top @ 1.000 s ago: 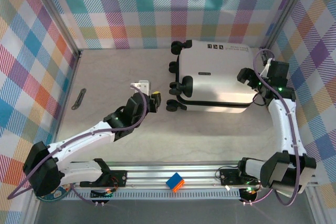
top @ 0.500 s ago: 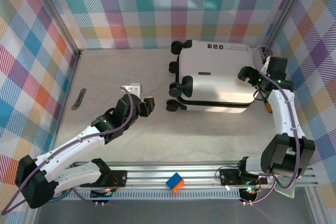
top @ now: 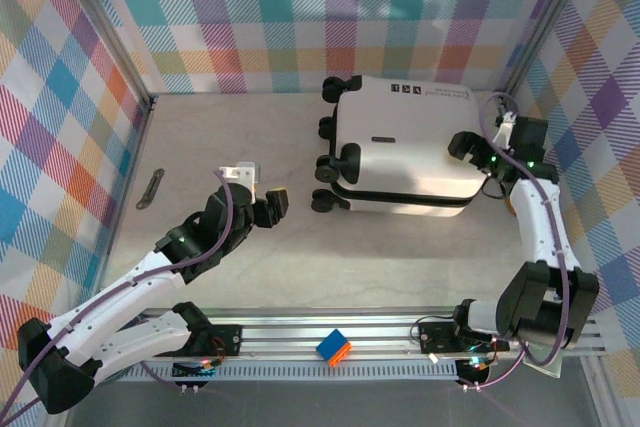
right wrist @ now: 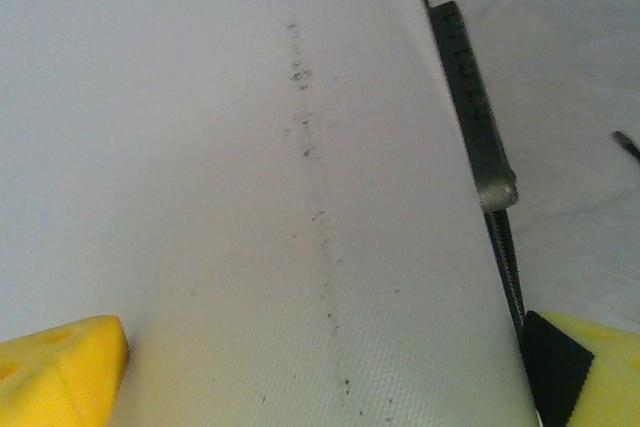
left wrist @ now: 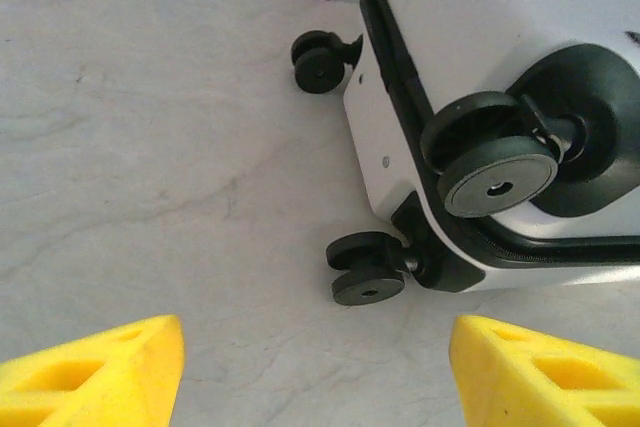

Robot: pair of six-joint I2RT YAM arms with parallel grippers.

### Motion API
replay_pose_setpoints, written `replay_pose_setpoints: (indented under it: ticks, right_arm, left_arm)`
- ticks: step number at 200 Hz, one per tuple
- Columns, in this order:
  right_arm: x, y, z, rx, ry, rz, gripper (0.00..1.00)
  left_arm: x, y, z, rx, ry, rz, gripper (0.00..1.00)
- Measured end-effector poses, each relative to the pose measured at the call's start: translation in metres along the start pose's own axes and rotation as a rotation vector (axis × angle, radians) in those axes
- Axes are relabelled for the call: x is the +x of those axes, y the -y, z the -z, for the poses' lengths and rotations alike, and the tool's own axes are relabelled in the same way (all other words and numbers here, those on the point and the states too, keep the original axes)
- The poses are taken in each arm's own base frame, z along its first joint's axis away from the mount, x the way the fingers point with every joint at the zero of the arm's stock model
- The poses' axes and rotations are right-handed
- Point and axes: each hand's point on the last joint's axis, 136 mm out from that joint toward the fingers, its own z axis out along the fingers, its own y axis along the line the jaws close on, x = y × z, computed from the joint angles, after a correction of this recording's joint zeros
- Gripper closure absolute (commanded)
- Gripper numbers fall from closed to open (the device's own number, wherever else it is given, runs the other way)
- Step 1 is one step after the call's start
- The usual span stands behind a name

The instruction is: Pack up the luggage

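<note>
From above, the shut white suitcase (top: 405, 152) lies far right on the table (top: 200, 137), left gripper (top: 275, 204) near its wheels (top: 347, 156), right gripper (top: 466, 144) at its other end; left wrist, fingers (left wrist: 95, 367) wide apart facing the wheels; right wrist, fingers (right wrist: 60, 362) spread over the shell (right wrist: 220, 167).

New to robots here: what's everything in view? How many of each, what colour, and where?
large white hard-shell suitcase: one, white with black seam, lying closed, table's back right
black caster wheels: four, black, suitcase's left end
small flat dark strip: one, dark, table's left side
small two-coloured cube: one, blue and orange, on the metal rail at the near edge
pale stone-look table: one, grey-beige, under everything
left pincer: one, yellow tips, open, facing the wheels
right pincer: one, yellow tips, open, at the suitcase's right end
</note>
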Motion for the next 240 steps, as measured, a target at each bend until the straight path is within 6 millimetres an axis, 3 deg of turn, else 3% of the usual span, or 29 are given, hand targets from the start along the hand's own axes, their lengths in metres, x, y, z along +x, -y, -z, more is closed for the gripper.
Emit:
replay_pose_setpoints:
  ticks: [37, 65, 84, 101, 113, 127, 154, 174, 207, 240]
  right_arm:
    - [0.056, -0.068, 0.006, -0.160, -0.037, 0.117, 0.04]
    - [0.128, -0.132, 0.023, -0.362, -0.135, 0.191, 0.05]
    - [0.189, -0.155, 0.034, -0.447, -0.287, 0.244, 0.04]
    - [0.208, -0.158, 0.035, -0.447, -0.352, 0.258, 0.03]
    - [0.204, -0.155, 0.034, -0.421, -0.343, 0.253, 0.01]
    - [0.185, -0.151, 0.033, -0.391, -0.302, 0.234, 0.01]
    - [0.116, -0.151, 0.030, -0.341, -0.161, 0.190, 0.01]
    - [0.063, -0.154, 0.018, -0.314, -0.077, 0.172, 0.01]
    - [0.008, -0.153, -0.033, -0.280, -0.053, 0.161, 0.01]
    - [-0.014, -0.160, -0.089, -0.300, -0.087, 0.190, 0.01]
  left_arm:
    - [0.002, -0.010, 0.000, -0.051, -0.002, 0.010, 0.28]
    - [-0.003, -0.012, 0.003, -0.067, 0.004, 0.014, 0.26]
    - [-0.009, -0.013, 0.005, -0.080, 0.018, 0.025, 0.26]
    - [-0.012, -0.018, 0.005, -0.112, 0.023, 0.038, 0.26]
    - [-0.011, -0.022, 0.002, -0.143, 0.015, 0.046, 0.25]
    - [-0.006, -0.028, -0.002, -0.180, -0.003, 0.049, 0.25]
    - [0.007, -0.044, -0.008, -0.250, -0.057, 0.067, 0.25]
    - [0.015, -0.059, -0.011, -0.287, -0.078, 0.107, 0.25]
    - [0.050, -0.095, -0.022, -0.345, -0.159, 0.198, 0.26]
    - [0.093, -0.121, -0.044, -0.362, -0.261, 0.317, 0.32]
